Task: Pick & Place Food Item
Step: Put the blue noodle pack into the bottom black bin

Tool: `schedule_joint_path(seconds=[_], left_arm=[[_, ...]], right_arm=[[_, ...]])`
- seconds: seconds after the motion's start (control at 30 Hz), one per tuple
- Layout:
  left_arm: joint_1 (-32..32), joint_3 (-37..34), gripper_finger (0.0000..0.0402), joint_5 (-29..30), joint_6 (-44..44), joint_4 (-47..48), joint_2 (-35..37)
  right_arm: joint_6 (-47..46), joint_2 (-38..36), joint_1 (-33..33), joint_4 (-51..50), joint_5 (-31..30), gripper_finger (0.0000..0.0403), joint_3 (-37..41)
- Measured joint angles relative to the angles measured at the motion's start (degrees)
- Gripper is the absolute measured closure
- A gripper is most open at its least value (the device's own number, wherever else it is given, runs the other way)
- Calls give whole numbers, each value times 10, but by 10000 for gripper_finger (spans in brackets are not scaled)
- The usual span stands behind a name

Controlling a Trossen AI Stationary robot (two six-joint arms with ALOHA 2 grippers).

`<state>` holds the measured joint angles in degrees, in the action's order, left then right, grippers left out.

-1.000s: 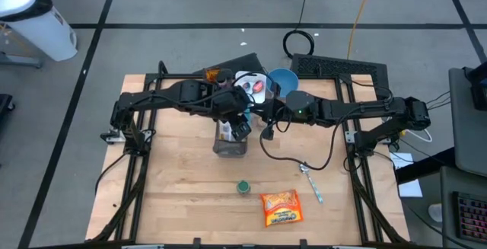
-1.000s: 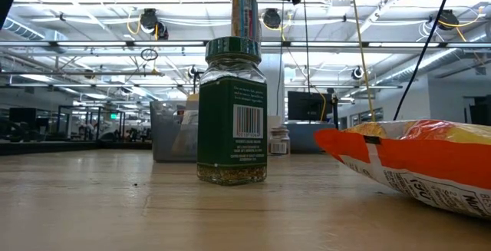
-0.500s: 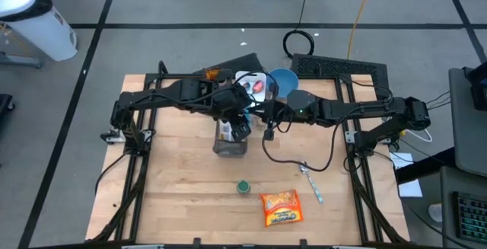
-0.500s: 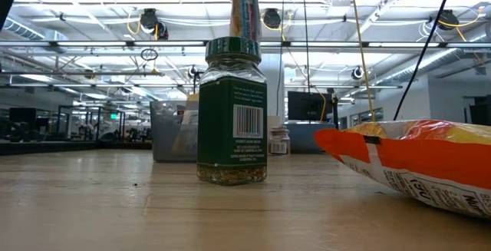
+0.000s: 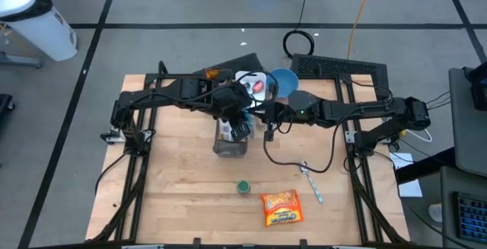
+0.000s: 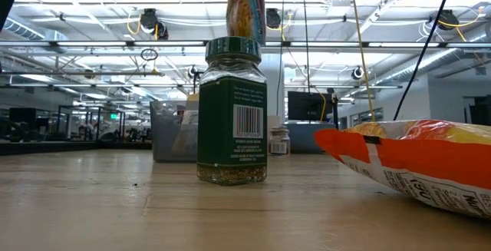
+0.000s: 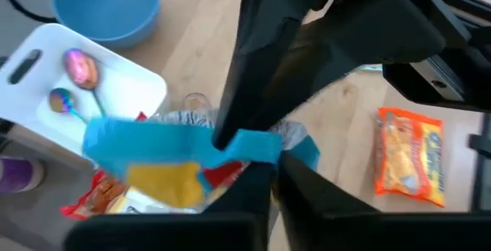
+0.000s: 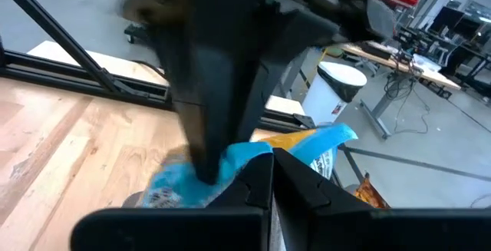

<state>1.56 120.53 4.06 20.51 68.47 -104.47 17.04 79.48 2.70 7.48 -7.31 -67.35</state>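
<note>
Both your grippers meet over the clear plastic bin (image 5: 230, 144) at the desk's (image 5: 175, 203) far middle. The left gripper (image 7: 270, 176) is clamped on the blue-and-yellow crinkly snack packet (image 7: 176, 155), and the right gripper (image 8: 272, 176) is pinched on its other edge, so the packet hangs between them above the bin, probably to steady it. The green-lidded spice jar (image 6: 232, 113) and orange chip bag (image 5: 279, 207) wait near you.

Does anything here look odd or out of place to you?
Yes: both tools, left and right, pinch the same blue snack packet in the air above the clear bin, as though handing it over.
</note>
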Motion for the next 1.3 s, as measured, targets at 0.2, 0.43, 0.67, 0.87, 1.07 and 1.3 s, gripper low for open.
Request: schedule_joint_path(seconds=[0.2, 0.43, 0.67, 0.87, 1.07, 1.3], left_arm=[[7, 0, 396, -24, -5, 0, 0], [7, 0, 398, -14, -5, 43, 0], [5, -1, 399, -18, -10, 93, 0], [2, -1, 400, -35, -30, 129, 0], [1, -1, 400, -83, -54, 123, 20], [-24, 0, 400, -152, -78, 120, 60]], right_arm=[[2, 0, -2, 4, 0, 403, 0], [-7, 1, -2, 7, 0, 402, 0], [-18, -6, -2, 1, 0, 352, 0], [-31, -26, 9, -10, 1, 268, 0], [-115, -33, 47, -54, 167, 207, 0], [-166, -34, 76, -44, 319, 184, 0]])
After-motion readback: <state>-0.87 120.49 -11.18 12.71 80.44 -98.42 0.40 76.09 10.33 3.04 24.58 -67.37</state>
